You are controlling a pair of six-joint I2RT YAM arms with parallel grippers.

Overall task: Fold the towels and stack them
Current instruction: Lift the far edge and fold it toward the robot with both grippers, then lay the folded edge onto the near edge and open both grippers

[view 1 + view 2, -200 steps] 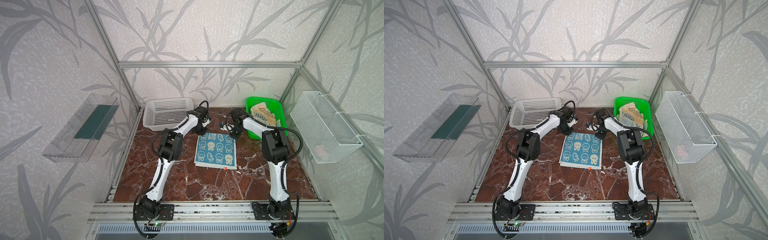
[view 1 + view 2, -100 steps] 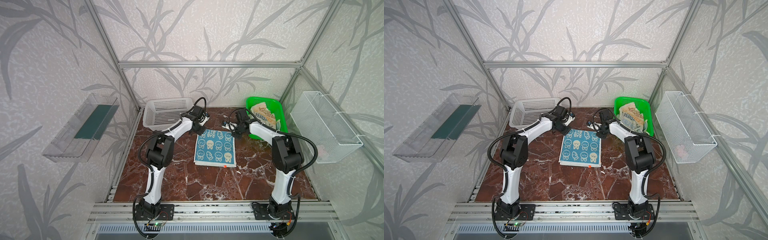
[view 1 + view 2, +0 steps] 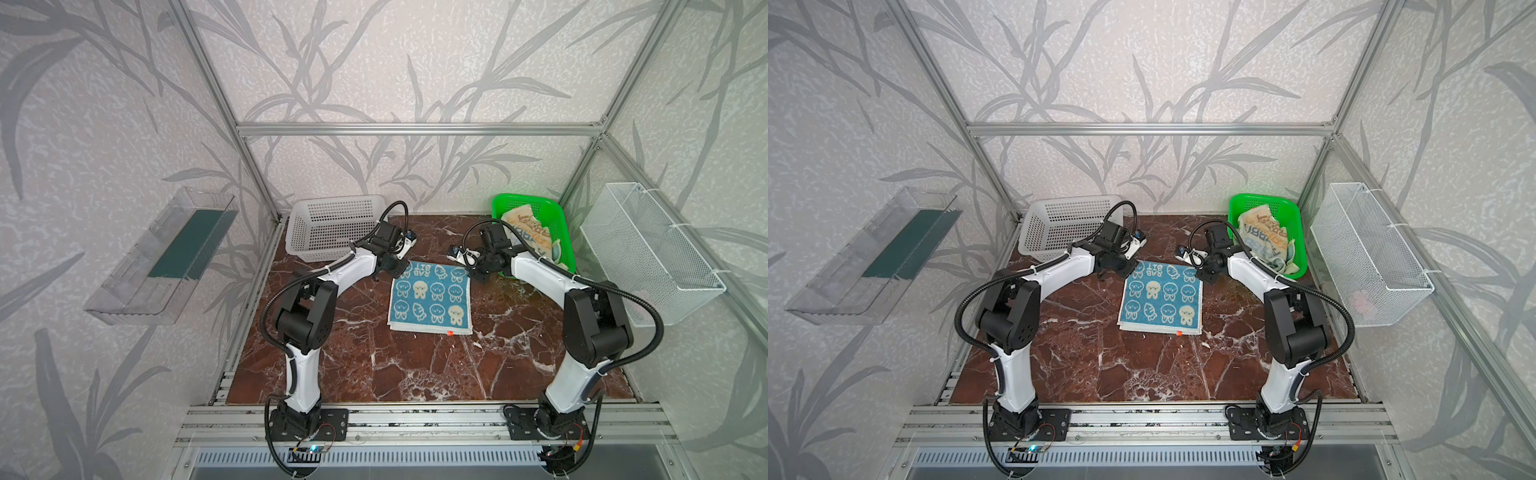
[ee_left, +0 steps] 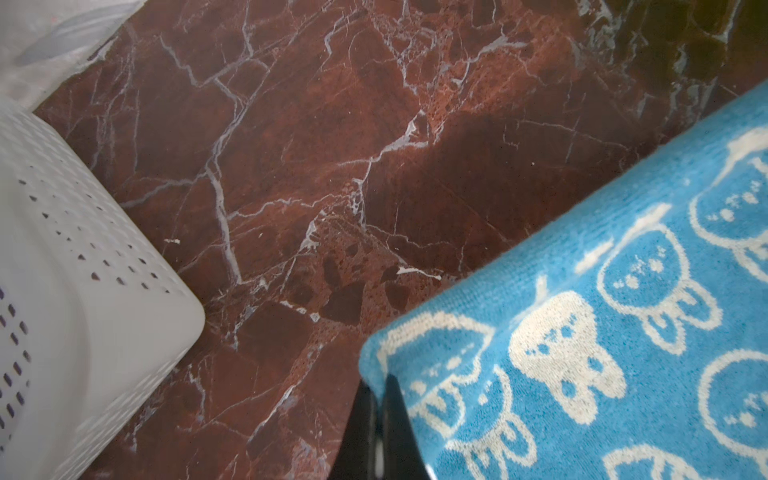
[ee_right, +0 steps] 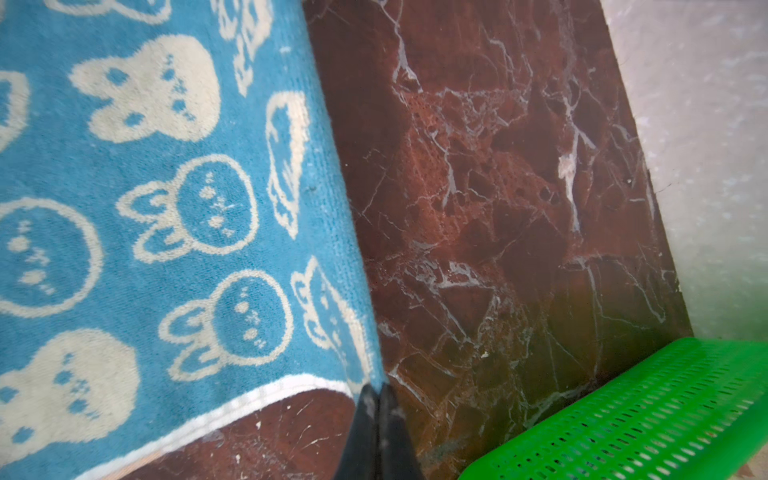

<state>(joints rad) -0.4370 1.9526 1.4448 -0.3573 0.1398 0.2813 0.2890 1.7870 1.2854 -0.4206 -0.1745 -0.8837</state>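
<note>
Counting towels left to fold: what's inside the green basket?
A crumpled striped towel with lettering, plus a teal-and-yellow cloth edge, in the green basket. Anything underneath is covered.

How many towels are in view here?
3: blue rabbit towel on the table; striped towel crumpled in the green basket; a teal-and-yellow towel mostly hidden beside it.

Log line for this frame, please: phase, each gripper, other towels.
phase: gripping for fold | left gripper: shut on blue rabbit towel, far-left corner | right gripper: shut on far-right corner | striped towel: in green basket
</note>
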